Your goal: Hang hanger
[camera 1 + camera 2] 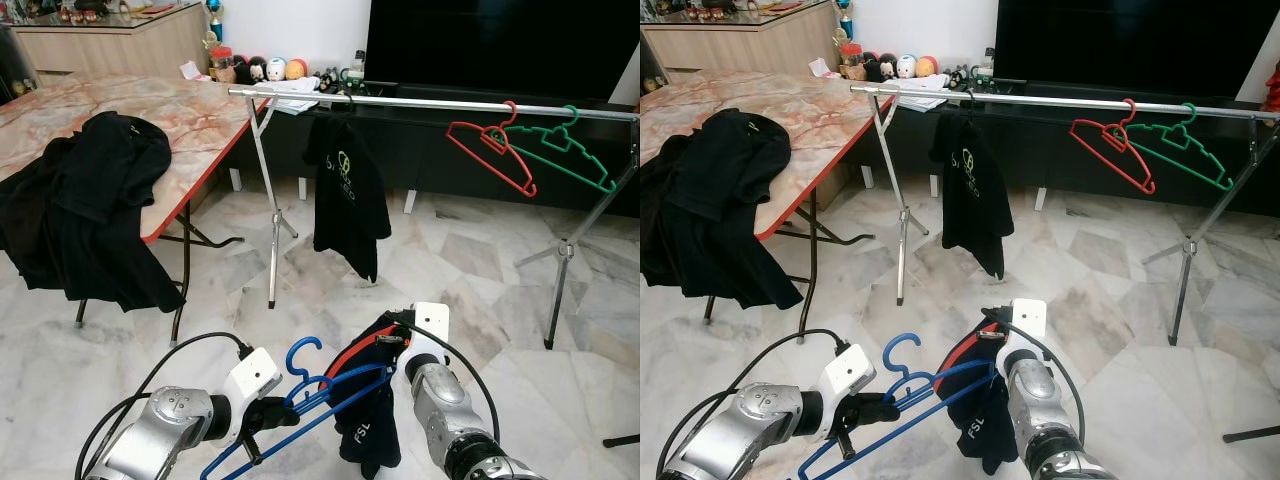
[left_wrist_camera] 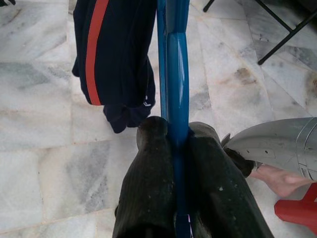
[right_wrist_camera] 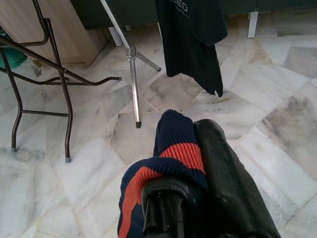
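1. While you plan the lift, note that the rail runs across the room well ahead of and above both grippers, bearing a black shirt, a red hanger and a green hanger.
2. Your navy garment hangs from your right gripper beside the blue hanger, low between the arms.
3. Your right gripper is clamped on the garment's ribbed hem, forearm angled forward.
4. Your left gripper pinches the hanger's bar, its hook pointing up toward the rail.

Marble-topped folding bench — dark clothes heaped on it; toy figurines; black television; marble floor.
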### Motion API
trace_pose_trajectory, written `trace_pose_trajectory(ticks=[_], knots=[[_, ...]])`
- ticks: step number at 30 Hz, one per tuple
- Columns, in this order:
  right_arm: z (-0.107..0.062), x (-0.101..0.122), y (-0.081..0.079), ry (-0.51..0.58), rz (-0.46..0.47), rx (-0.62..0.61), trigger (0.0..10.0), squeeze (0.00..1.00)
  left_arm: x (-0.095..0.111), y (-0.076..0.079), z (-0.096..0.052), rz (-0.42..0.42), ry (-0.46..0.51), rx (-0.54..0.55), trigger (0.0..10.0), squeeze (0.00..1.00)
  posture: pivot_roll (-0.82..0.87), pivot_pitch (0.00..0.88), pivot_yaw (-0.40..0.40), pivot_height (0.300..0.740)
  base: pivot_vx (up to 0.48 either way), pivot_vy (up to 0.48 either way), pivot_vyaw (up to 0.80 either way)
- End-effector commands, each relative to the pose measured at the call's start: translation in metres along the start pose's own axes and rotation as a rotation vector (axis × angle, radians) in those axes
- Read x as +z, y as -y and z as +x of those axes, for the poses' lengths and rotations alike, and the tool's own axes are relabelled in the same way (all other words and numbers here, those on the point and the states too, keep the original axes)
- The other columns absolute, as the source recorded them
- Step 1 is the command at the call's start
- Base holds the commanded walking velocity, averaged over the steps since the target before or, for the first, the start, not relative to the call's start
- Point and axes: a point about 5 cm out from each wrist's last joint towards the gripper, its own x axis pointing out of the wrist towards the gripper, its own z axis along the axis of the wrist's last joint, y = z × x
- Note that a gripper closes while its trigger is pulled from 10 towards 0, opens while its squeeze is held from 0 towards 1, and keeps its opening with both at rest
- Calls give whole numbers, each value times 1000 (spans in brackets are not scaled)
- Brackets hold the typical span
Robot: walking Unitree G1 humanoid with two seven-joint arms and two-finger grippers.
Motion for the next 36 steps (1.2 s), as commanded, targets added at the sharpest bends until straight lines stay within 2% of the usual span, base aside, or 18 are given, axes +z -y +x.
trace_pose_trajectory(ticks=[1, 16, 18, 20, 28, 36], knots=[[0, 0, -1, 0, 3, 4, 10000, 0, 0, -3, -1, -10, 2, 9, 10000, 0, 120, 47, 12, 740, 0, 0, 0], [0, 0, -1, 0, 3, 4, 10000, 0, 0, -3, -1, -10, 2, 9, 10000, 0, 120, 47, 12, 740, 0, 0, 0], [-2, -6, 5, -23, 23, -8, 10000, 0, 5, -18, -1, 2, 68, 212, 10000, 0, 123, 44, 2, 740, 0, 0, 0], [-3, -8, 7, -31, 28, -14, 10000, 0, 7, -23, -1, 4, 94, 289, 10000, 0, 123, 44, 2, 740, 0, 0, 0], [-3, -8, 8, -33, 23, -21, 10000, 0, 7, -27, -5, -1, 98, 313, 10000, 0, 125, 47, 2, 740, 0, 0, 0], [-3, -9, 6, -35, 28, -9, 10000, 0, 4, -16, 1, -25, 102, 228, 10000, 0, 126, 48, 3, 740, 0, 0, 0]])
